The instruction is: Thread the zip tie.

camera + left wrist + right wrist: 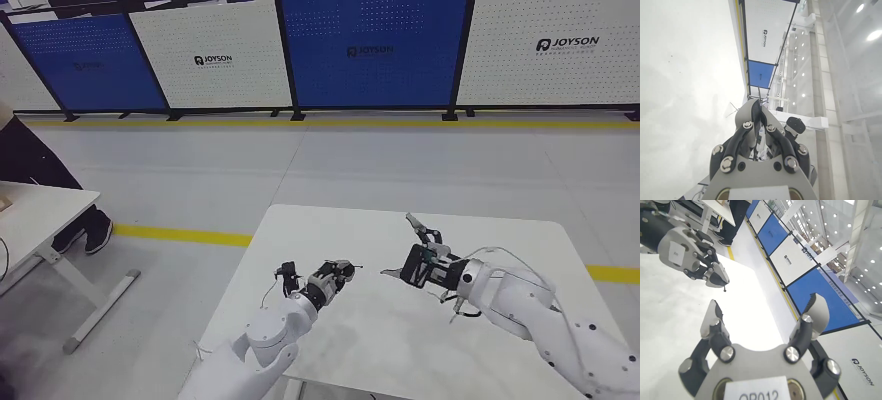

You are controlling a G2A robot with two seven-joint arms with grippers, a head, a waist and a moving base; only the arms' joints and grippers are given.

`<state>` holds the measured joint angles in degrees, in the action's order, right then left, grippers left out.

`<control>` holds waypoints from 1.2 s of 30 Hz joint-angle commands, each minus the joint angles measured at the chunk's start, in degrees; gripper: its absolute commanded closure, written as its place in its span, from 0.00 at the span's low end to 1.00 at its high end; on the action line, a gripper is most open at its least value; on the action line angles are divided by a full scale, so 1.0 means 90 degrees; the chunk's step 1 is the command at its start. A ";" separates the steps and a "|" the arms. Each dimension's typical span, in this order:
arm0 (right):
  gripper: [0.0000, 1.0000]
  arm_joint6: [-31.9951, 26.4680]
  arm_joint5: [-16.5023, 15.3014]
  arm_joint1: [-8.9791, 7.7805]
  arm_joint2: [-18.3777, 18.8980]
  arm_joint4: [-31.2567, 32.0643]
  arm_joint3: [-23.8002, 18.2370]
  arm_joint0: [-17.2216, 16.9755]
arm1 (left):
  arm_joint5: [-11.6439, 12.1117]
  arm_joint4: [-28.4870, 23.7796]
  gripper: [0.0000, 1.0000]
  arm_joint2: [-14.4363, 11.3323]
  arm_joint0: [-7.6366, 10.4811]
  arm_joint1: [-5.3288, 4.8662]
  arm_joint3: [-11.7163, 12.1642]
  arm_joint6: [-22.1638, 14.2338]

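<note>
**Desk** (400,340): white. The left arm (275,335) and right arm (540,315) are stretched forward over it, with the claws turned toward each other above its middle.

**Right claw** (764,302): spread wide, nothing being held.

**Left claw** (723,280): pressed together on the zip tie (759,91).

**White labels** (676,254): borne on the claw housings.

**Zip tie:** thin and black, laid lengthwise between the pads (755,112), with a short end projecting past the claw's tip.

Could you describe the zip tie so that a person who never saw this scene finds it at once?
Above the white table, look at the left tool, which is shut. The zip tie is the thin black strip pinched between its tips and sticking out beyond them; the right tool is open and empty.
</note>
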<state>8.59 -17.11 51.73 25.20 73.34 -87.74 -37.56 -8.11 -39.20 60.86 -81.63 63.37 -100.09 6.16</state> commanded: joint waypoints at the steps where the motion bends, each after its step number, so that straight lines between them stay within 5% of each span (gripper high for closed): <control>1: 0.00 0.0010 0.0005 0.0000 -0.0005 0.0041 -0.0003 0.0003 | -0.0006 -0.0021 1.00 0.0007 -0.0001 -0.0001 -0.0003 -0.0007; 9: 0.00 0.0062 -0.0026 0.0004 0.0027 -0.0117 0.0006 -0.0049 | 0.0077 0.0198 1.00 -0.0001 0.0012 -0.0001 0.0020 0.0034; 12: 0.00 0.0417 -0.0264 0.0011 0.0210 -0.1078 0.0168 -0.0188 | 0.0507 0.1083 1.00 -0.0141 -0.0067 0.0005 0.0065 0.0228; 16: 0.00 0.0118 -0.0264 0.0004 -0.0112 -0.2836 0.0122 -0.0141 | 0.0872 0.1803 1.00 -0.0269 -0.0159 0.0028 0.0098 0.0438; 21: 0.00 -0.1262 -0.0264 -0.0040 -0.0797 -0.5533 0.0114 0.0413 | 0.0843 0.1993 1.00 -0.0315 -0.0126 0.0069 0.0242 0.0400; 26: 0.00 -0.2289 -0.0264 0.0083 -0.0991 -0.7623 0.0513 0.0633 | 0.0877 0.1892 1.00 -0.0303 -0.0129 0.0115 0.0247 0.0403; 36: 0.00 -0.2462 -0.0264 0.0119 -0.1002 -0.7788 0.0569 0.0657 | 0.0879 0.1847 1.00 -0.0296 -0.0126 0.0123 0.0247 0.0417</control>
<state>-13.55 -19.48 52.80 16.19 3.26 -82.62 -31.65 -0.20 -22.58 58.20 -82.76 64.47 -97.87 9.91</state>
